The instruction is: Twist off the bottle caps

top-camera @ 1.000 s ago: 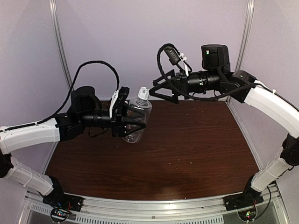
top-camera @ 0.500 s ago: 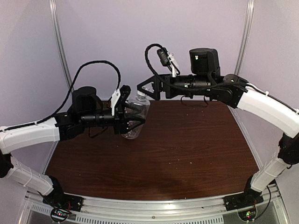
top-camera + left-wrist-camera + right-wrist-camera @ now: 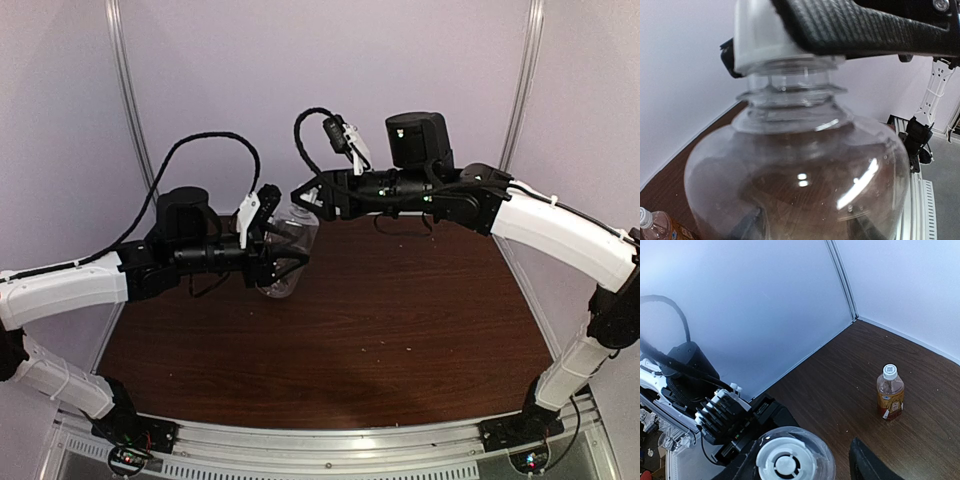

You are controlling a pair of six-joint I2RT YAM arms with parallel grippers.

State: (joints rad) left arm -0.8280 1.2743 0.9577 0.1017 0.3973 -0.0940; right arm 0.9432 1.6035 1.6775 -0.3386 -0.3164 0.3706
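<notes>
Swung leftward since before, the right fingers [image 3: 865,467] straddle the white cap [image 3: 785,463], half open, while the left fingers [image 3: 287,264] grip the clear bottle [image 3: 795,170].

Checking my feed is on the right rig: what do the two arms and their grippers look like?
The left arm and right arm have white link shells with black joints and wrists. A black cable loops over the left wrist; the right's carries a white connector. The left gripper and right gripper are black, the fingers carbon-weave textured.
</notes>
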